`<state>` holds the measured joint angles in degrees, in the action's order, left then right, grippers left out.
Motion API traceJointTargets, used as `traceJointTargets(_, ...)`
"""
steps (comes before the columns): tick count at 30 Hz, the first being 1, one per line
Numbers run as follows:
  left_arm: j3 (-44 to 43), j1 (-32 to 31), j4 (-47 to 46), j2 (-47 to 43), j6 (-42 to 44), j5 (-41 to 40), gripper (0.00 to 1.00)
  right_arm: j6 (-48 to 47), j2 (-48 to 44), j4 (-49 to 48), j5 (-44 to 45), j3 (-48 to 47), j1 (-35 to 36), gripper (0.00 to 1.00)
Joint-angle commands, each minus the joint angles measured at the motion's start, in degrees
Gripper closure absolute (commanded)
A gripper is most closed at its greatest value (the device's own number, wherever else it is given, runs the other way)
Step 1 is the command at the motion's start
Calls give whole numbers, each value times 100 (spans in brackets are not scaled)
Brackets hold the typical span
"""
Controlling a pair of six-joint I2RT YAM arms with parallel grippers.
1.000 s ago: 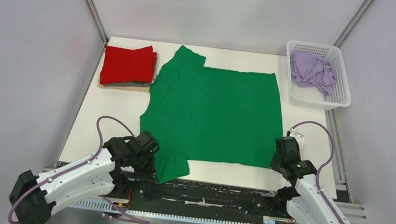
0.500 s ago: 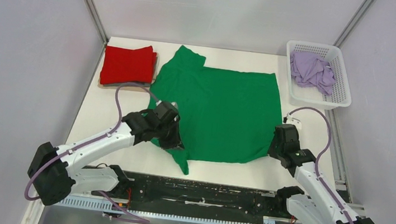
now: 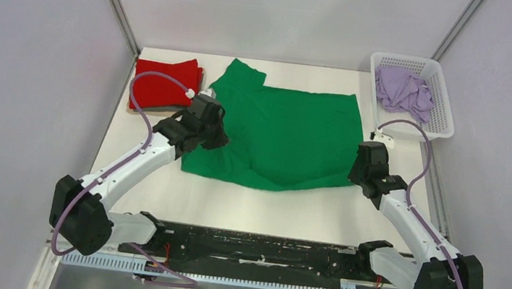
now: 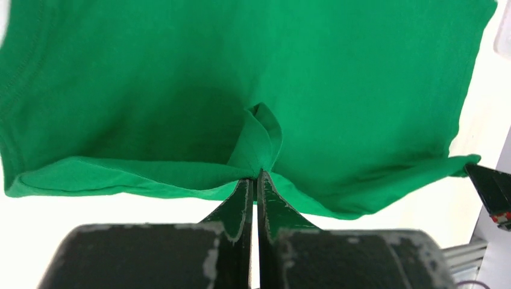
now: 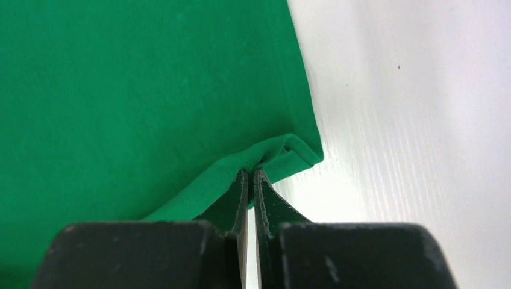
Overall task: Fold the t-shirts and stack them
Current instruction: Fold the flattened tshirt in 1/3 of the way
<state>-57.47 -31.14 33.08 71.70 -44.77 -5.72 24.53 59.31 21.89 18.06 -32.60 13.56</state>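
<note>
Left arm [image 3: 142, 161] stretched far forward and inward, right arm [image 3: 405, 216] less so, both sets of jaws pinched tight.

Red t-shirt [image 3: 162, 83] near left hand [image 3: 210, 138]; basket [image 3: 443, 108] beyond right hand [image 3: 360, 174].

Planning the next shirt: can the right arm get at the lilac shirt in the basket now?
Probably not yet: the right claw is shut on a corner of the green shirt. The lilac shirt lies close by in the basket, with nothing between.
</note>
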Motion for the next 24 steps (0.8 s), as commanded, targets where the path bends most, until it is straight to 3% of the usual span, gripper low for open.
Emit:
traceJointTargets(1, -439, 305, -389, 91, 556, -216, 98, -133, 208, -316, 177, -405, -129, 99)
traceJointTargets(24, -1118, 1259, -1535, 1573, 1251, 399, 98, -59, 1751, -777, 177, -1263, -476, 95)
